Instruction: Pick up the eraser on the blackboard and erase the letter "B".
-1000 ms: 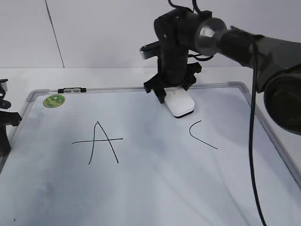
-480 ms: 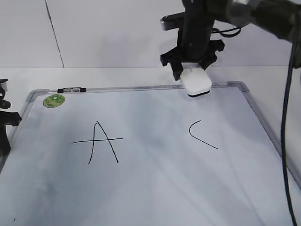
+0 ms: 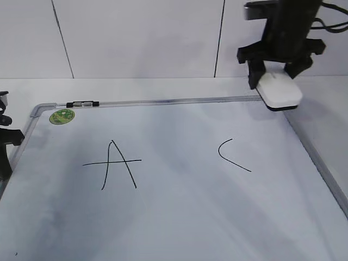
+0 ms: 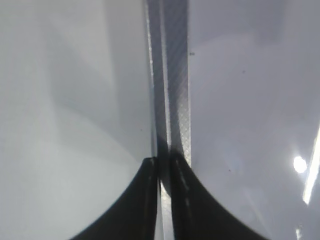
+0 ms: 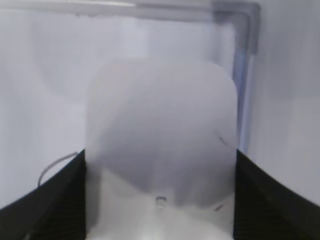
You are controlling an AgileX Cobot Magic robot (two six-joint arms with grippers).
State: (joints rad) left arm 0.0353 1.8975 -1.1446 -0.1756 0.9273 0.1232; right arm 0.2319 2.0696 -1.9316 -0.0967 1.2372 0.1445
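Though the blackboard point(image 3: 179, 212) lies flat showing only A and C, the right gripper point(image 3: 278, 76) clamps the eraser point(image 3: 279, 91) aloft over its far-right corner: light, rigid, smooth-sided, best pinched across its flanks. Left gripper point(image 4: 164, 175) pressed closed.

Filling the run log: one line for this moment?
right gripper: shut on eraser | over blackboard corner | left gripper: shut
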